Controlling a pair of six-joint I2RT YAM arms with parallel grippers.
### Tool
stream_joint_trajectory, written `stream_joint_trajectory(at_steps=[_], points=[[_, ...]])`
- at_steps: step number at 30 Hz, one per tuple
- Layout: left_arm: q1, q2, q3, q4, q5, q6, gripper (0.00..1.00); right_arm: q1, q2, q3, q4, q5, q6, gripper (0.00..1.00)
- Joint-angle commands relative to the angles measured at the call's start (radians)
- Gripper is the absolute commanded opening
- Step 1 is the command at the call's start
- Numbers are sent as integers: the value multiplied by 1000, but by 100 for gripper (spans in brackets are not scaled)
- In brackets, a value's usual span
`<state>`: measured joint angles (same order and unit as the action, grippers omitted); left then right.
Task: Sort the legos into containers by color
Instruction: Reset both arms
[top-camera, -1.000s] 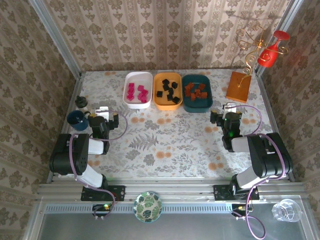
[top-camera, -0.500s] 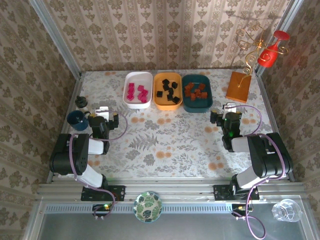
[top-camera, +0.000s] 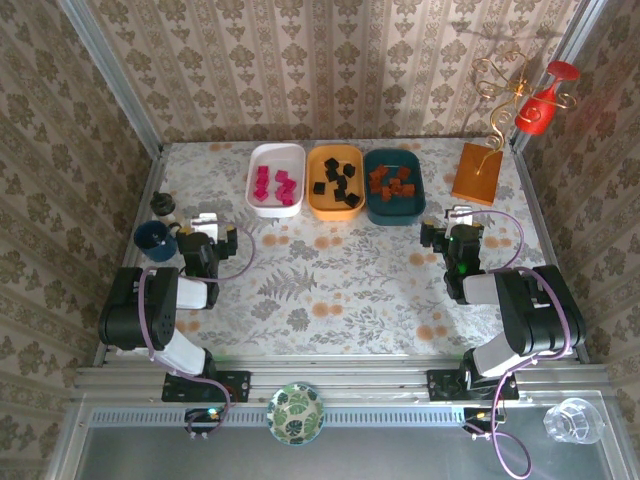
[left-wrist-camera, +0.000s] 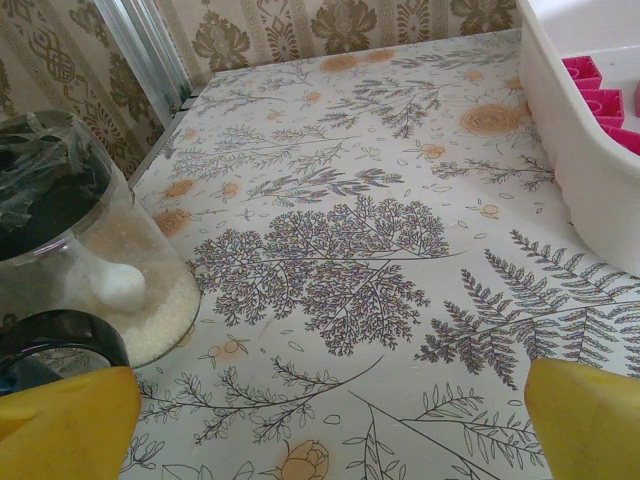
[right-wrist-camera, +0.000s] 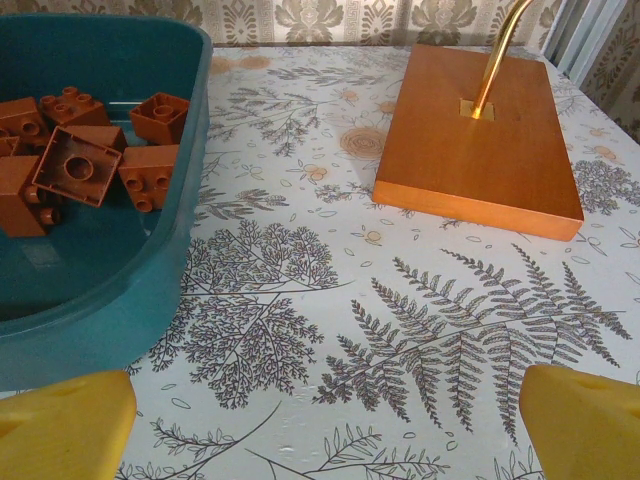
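The pink blocks (top-camera: 274, 184) are sitting in the white tray (top-camera: 277, 150), the black blocks (top-camera: 338, 182) in the orange tray (top-camera: 335, 212) and the brown blocks (right-wrist-camera: 75, 160) in the teal tray (right-wrist-camera: 150, 290) (no loose piece is showing on the table (top-camera: 330, 280)). The white tray is lying ahead-right of the left gripper (left-wrist-camera: 330, 410), the teal one ahead-left of the right gripper (right-wrist-camera: 320, 420). Both grippers are standing spread wide, holding nothing. Sorting is looking finished; I am judging it best to be scanning for strays, arms clear of the trays.
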<state>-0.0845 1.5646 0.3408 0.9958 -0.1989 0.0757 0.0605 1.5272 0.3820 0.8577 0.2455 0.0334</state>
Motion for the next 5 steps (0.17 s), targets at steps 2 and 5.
stream_joint_trajectory(at_steps=[2,5], points=[[9,0,22,-4,22,12,100,-5,2,14,21,-12,16,100],[17,-1,27,-16,40,9,100,-5,2,12,23,-12,15,100]])
